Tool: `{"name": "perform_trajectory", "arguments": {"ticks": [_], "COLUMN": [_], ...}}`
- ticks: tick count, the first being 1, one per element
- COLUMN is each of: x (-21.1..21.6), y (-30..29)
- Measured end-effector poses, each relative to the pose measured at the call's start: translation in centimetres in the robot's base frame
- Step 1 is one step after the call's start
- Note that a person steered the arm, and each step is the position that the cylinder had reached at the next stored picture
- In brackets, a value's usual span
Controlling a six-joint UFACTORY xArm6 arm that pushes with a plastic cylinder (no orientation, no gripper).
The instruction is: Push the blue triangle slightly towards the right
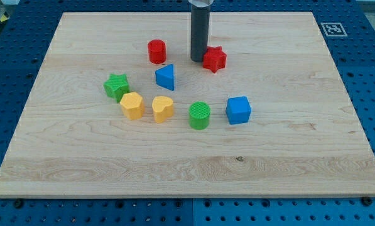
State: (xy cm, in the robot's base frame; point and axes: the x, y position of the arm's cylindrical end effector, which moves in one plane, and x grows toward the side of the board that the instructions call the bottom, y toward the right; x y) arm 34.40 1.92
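Note:
The blue triangle (166, 76) stands on the wooden board (288, 138), a little left of the view's middle. My tip (198, 60) is above and to the right of it, with a gap between them. The tip stands just left of the red star (215, 59), close to it or touching; I cannot tell which. The rod comes down from the view's top.
A red cylinder (156, 51) lies up-left of the triangle. A green star (116, 85), a yellow hexagon (132, 105), a yellow heart (163, 108), a green cylinder (200, 115) and a blue cube (238, 110) form an arc below it.

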Motion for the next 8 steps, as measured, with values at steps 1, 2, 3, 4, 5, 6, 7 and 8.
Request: {"name": "perform_trajectory", "arguments": {"ticks": [1,2,3,4,5,6,7,8], "x": [-0.2,-1.2,-5.3,-6.9,-6.9,-6.9,-6.9,-8.6], "y": [-0.9,-1.1,-1.4,-1.4,-1.4,-1.6,-2.7,-7.3]}}
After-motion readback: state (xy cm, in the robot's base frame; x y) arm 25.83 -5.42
